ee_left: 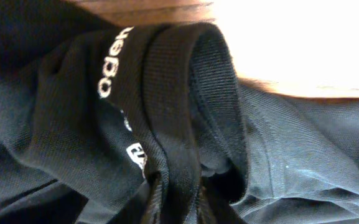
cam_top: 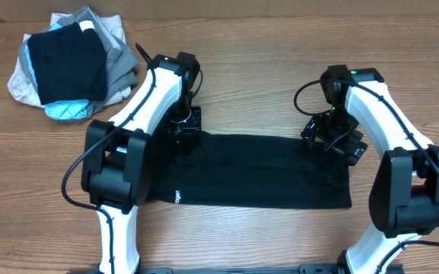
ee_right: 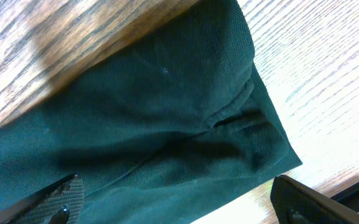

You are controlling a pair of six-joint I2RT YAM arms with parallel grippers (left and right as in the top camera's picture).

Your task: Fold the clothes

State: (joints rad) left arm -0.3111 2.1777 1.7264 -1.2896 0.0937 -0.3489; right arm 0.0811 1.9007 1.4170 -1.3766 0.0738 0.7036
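The clothes, a black shirt, lie as a long flat strip across the middle of the table, with small white lettering near the front left edge. My left gripper is down on the shirt's back left edge. In the left wrist view it is shut on a bunched fold of the ribbed collar, beside the white lettering. My right gripper hovers over the shirt's back right corner. In the right wrist view it is open, its fingers standing wide over the fabric.
A stacked pile of black, grey, beige and light-blue garments sits at the back left corner. Bare wooden table lies behind the shirt, and a narrow strip of it in front.
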